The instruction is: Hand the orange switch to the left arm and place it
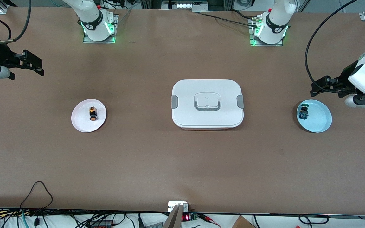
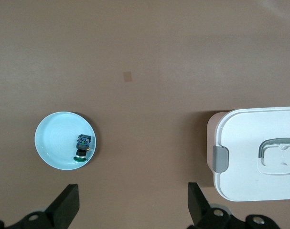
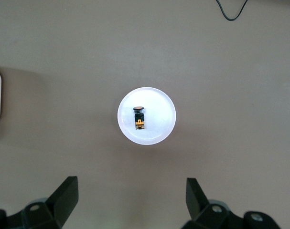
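Note:
The orange switch [image 1: 92, 114] lies on a small white plate [image 1: 81, 122] toward the right arm's end of the table. It also shows in the right wrist view [image 3: 139, 118], on that plate [image 3: 159, 126]. My right gripper [image 1: 35, 65] is open and empty, up over bare table beside the plate; its fingertips are spread wide in the right wrist view [image 3: 132, 191]. The white box [image 1: 207, 104] stands mid-table with its lid on. My left gripper [image 1: 318, 88] is open and empty, over bare table by the blue plate [image 1: 320, 120], and it shows in the left wrist view [image 2: 134, 198].
A similar switch with a green cap and blue body [image 1: 303, 112] lies on the blue plate and shows in the left wrist view [image 2: 82, 147]. The box's end shows in the left wrist view [image 2: 250, 143]. Cables [image 1: 36, 193] lie by the table's front edge.

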